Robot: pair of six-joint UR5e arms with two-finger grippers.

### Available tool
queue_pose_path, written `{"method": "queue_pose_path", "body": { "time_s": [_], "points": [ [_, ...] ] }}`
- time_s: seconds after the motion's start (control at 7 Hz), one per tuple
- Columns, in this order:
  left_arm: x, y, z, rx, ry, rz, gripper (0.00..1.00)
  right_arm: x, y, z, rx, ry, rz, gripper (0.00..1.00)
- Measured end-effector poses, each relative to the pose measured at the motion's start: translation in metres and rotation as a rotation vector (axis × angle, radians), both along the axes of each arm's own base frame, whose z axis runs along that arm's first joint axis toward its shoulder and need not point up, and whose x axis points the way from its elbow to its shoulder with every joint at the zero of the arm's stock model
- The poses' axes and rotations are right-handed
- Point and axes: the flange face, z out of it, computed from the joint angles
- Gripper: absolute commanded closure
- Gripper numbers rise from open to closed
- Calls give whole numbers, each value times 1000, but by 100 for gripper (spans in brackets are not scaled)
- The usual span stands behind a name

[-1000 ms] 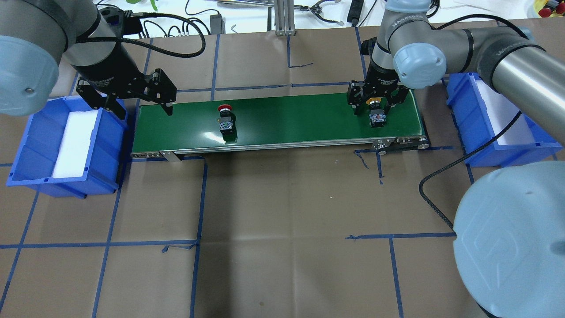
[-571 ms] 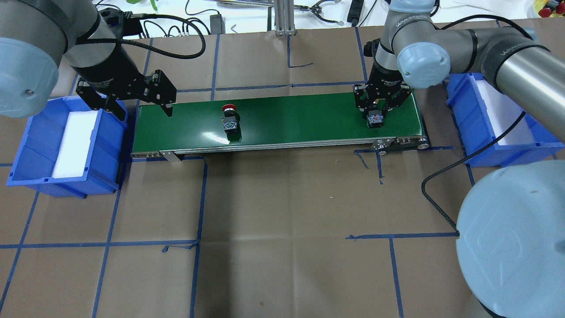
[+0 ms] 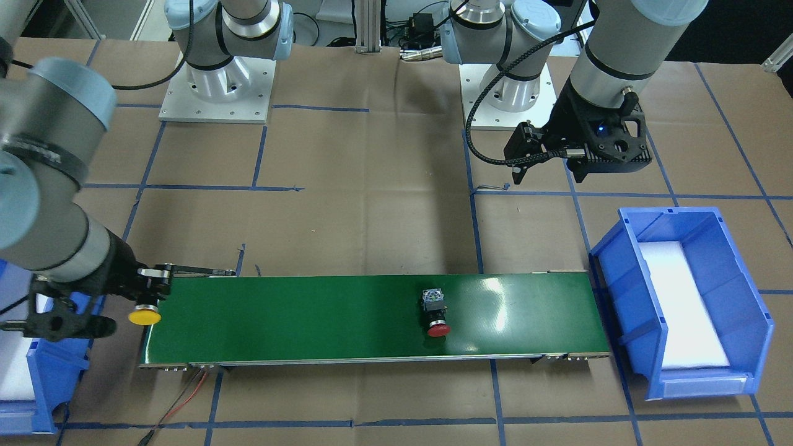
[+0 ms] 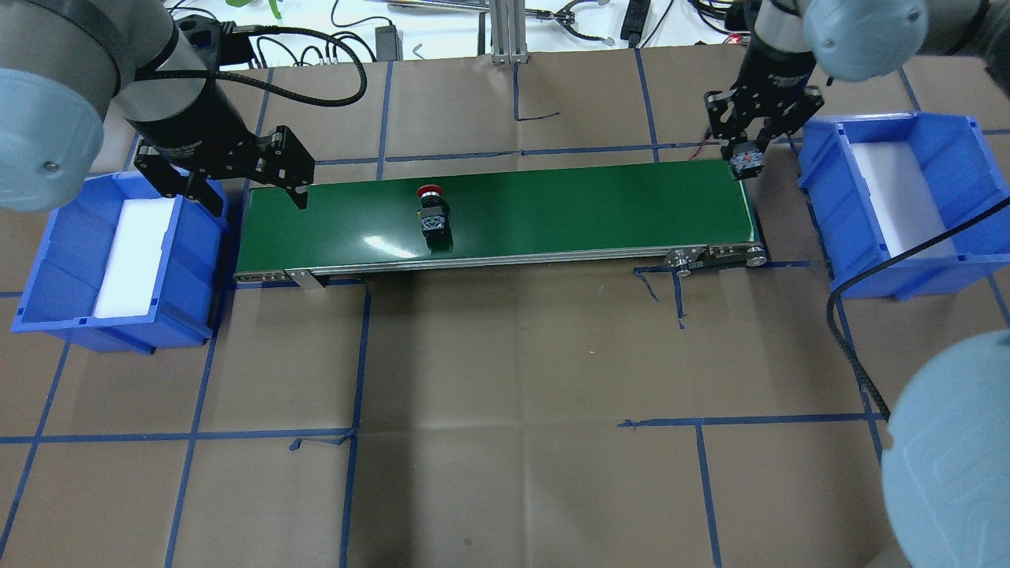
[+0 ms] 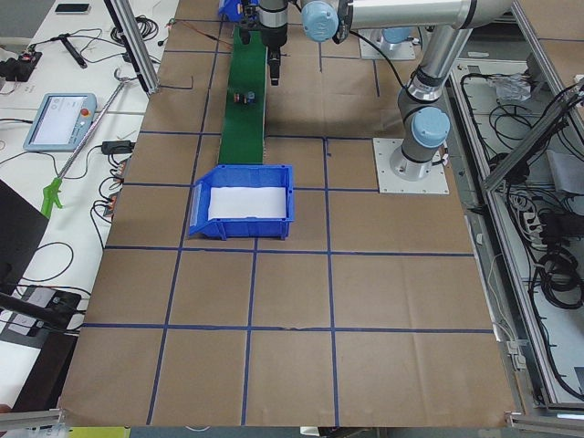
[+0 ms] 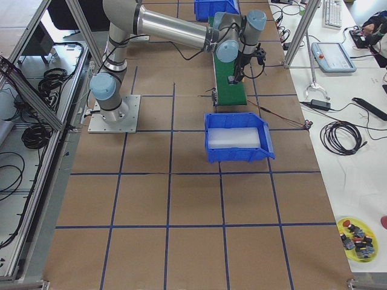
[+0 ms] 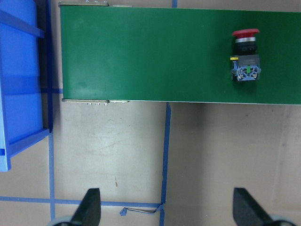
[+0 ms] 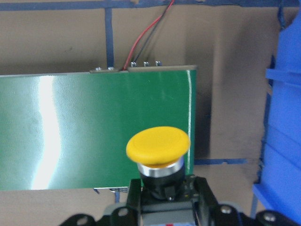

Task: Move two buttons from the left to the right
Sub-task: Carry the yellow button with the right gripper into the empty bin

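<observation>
A red-capped button lies on its side on the green conveyor belt, left of the belt's middle; it also shows in the front view as the red button and in the left wrist view as the red button. My right gripper is shut on the yellow-capped button, held in the air over the belt's right end, beside the right blue bin. Its yellow cap shows in the front view. My left gripper hangs open with nothing in it above the belt's left end.
A blue bin with a white liner stands off the belt's left end, and the right bin has the same liner. Red and black wires run from the belt's right end. Cables and tools lie beyond the table's far edge.
My right gripper has lifted the yellow button off the belt and carried it right and away, towards the right bin. The red button has moved right along the belt. The left arm is unmoved.
</observation>
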Motion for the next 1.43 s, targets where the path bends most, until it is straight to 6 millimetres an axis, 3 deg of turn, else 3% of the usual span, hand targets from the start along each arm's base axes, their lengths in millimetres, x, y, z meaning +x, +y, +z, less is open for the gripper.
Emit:
{"method": "queue_pose_path", "body": {
  "time_s": [0.14,0.29,0.43,0.57,0.71,0.86,1.43],
  "points": [
    [0,0,1,-1,-1,0,0,-48,4,34,-6,-7,14,97],
    [0,0,0,0,0,2,0,-107,8,53,-18,-14,44,97],
    [0,-1,0,1,1,4,0,-164,17,57,-22,-25,55,98],
    [0,0,0,-1,2,4,0,-206,26,50,-18,-39,45,98],
    [0,0,0,0,2,6,0,-227,33,35,-10,-50,28,97],
    [0,-1,-1,2,2,8,0,-234,38,13,-18,-49,16,97],
    [0,-2,-1,2,1,8,0,-237,44,-75,-36,-29,-31,96]
  ]
}}
